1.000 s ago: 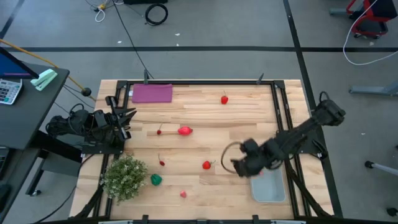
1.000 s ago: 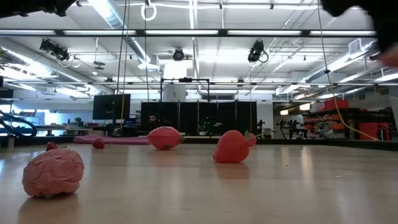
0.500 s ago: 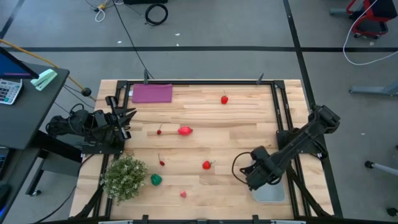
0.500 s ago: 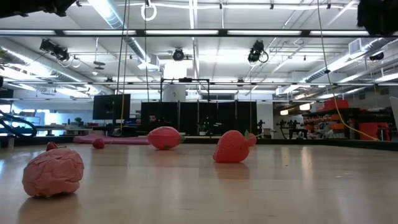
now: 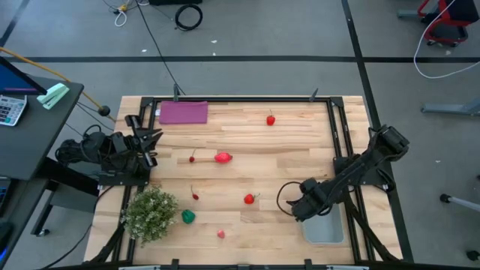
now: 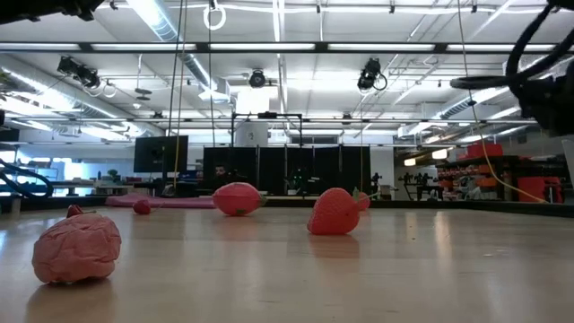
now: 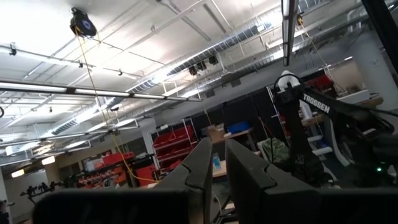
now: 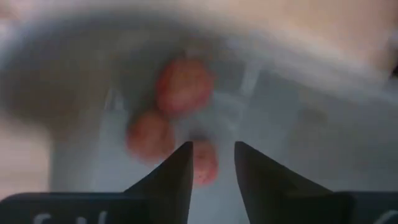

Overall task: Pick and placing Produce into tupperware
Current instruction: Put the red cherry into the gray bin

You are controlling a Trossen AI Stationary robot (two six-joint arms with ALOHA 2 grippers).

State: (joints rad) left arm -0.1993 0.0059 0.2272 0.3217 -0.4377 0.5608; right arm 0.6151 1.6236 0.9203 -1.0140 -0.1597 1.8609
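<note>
Resting at the frame's left edge in the high view, the left end effector (image 5: pixel 142 140) waits beside the worktop (image 5: pixel 300 142), its fingers nearly together and holding nothing. Produce lies scattered: a green piece (image 5: pixel 187 217) near the bushy plant (image 5: pixel 150 214), a pink piece (image 5: pixel 223 157) mid-frame, a strawberry (image 5: pixel 249 199) lower centre, another red piece (image 5: pixel 271 119) near the top. At lower right, the right end effector (image 5: pixel 300 208) hangs just over the tupperware (image 5: pixel 326 231), fingers slightly parted and empty; the wrist view shows three reddish pieces (image 8: pixel 183 84) already inside, so it has probably just dropped one.
</note>
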